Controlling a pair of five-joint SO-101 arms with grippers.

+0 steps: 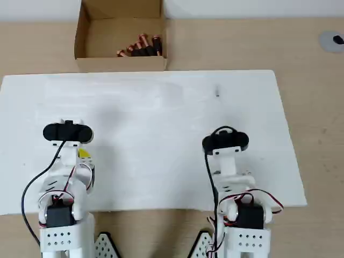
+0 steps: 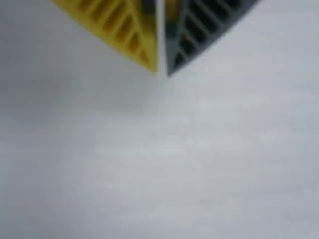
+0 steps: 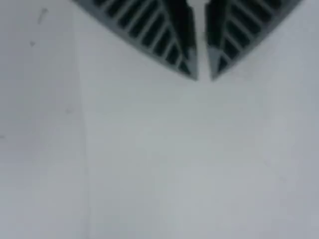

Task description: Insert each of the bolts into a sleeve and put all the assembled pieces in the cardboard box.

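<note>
White sheet (image 1: 161,134), high view: assembled pieces (image 1: 141,47) piled in the cardboard box (image 1: 80,40) beyond it. Left wrist: left gripper (image 2: 160,67) over the sheet, jaws closed, empty. Right wrist: right gripper (image 3: 202,74) likewise. Task looks complete.

The right arm's tool (image 3: 203,75) hangs over a white sheet (image 3: 189,164) on the table, its two grey fingers (image 3: 154,30) drawn together until only a thin pale slit separates the tips. Each finger is ribbed with dark slanted slots (a herringbone of sorts, mirrored across the slit). Whether the tips touch the sheet cannot be told. A faint straight line (image 3: 82,149) runs across the sheet beside the tool, and the surface looks a shade darker beyond it, where a few small dark specks (image 3: 42,15) mark the white.
</note>
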